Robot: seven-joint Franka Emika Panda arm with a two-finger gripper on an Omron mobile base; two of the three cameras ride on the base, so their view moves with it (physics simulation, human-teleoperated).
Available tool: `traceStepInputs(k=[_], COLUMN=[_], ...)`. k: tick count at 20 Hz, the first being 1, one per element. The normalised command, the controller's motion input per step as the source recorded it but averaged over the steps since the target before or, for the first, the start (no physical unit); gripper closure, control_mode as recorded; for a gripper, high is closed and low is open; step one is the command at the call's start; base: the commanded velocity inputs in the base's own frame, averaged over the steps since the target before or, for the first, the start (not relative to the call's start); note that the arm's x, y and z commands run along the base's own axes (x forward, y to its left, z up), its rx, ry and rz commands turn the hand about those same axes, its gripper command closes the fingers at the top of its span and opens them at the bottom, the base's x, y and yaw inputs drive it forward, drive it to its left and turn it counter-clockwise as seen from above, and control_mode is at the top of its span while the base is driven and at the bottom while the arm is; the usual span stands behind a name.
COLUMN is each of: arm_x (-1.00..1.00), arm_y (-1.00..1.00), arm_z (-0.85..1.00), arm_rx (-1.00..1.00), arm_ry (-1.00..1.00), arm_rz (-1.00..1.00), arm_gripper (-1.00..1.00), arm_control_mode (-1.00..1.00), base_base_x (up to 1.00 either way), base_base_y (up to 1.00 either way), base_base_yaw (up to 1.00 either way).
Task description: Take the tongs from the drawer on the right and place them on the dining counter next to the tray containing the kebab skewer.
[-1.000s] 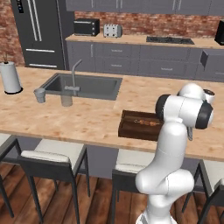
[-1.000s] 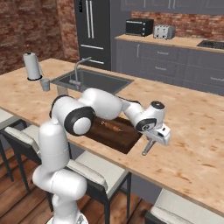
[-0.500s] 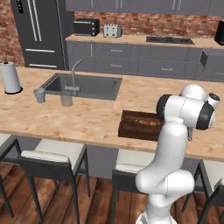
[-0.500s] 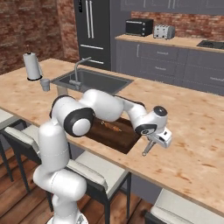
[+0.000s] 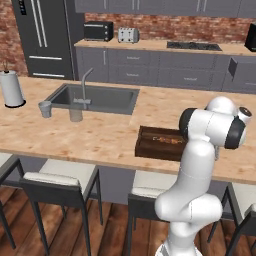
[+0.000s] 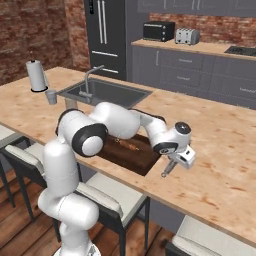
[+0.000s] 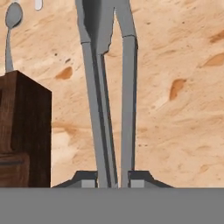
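Jaws (image 7: 113,181) clamped on tongs (image 7: 109,87) beside tray (image 7: 22,131); skewer (image 6: 127,145) seen from right base cam.

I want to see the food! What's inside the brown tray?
A kebab skewer lies inside the tray. The arm covers the tray's right end in the left base view, so that part stays hidden there.

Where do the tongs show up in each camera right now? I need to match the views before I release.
Left base view: I can't make out the tongs.
Right base view: tongs hang from the gripper, right of the tray.
Hand view: tongs run up the centre, over the dining counter.
Shared landmark: the tray.
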Motion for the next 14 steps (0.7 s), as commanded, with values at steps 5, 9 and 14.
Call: traceStepInputs(k=[5, 9, 14], arm_x=[0.10, 0.12, 0.01], arm_y=[0.46, 0.26, 0.02], arm_z=[-0.37, -0.41, -0.18], arm_rx=[-0.04, -0.03, -0.02], arm_ry=[0.00, 0.00, -0.01], arm_rz=[-0.04, -0.01, -0.01], arm_gripper=[-1.00, -1.00, -1.00], arm_control_mode=[-1.00, -1.00, -1.00], base_base_x=[0.00, 0.00, 0.00], base_base_y=[0.00, 0.00, 0.00], base_base_yaw=[0.00, 0.00, 0.00])
